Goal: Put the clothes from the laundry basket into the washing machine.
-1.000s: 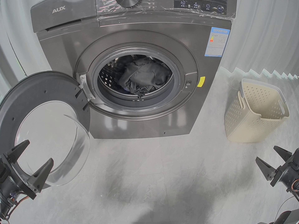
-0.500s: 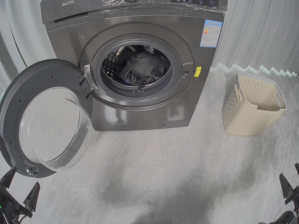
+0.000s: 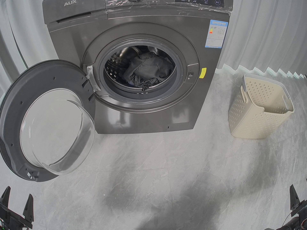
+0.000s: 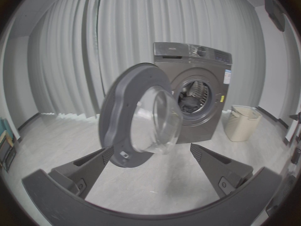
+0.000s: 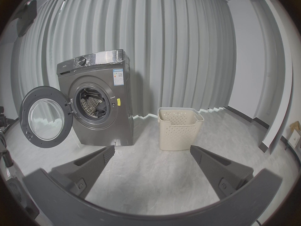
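A grey front-loading washing machine (image 3: pixel 140 23) stands ahead with its round door (image 3: pixel 48 118) swung wide to the left. Dark clothes (image 3: pixel 147 69) lie bunched inside the drum, as the left wrist view's clothes (image 4: pixel 188 103) confirm. A cream perforated laundry basket (image 3: pixel 259 111) sits on the floor to the machine's right; no clothes show inside it (image 5: pixel 179 127). My left gripper (image 3: pixel 16 202) is low at the near left, open and holding nothing. My right gripper (image 5: pixel 152 151) is low at the near right, open and holding nothing, well short of the basket.
Pale grey floor (image 3: pixel 179 176) stretches between me and the machine. White pleated curtains (image 3: pixel 275 26) hang behind the machine and basket. The open door (image 4: pixel 138 113) juts out over the floor on the left side.
The view has pulled back from the machine. Both grippers have moved toward the near edge, still open. The clothes and basket have stayed put.
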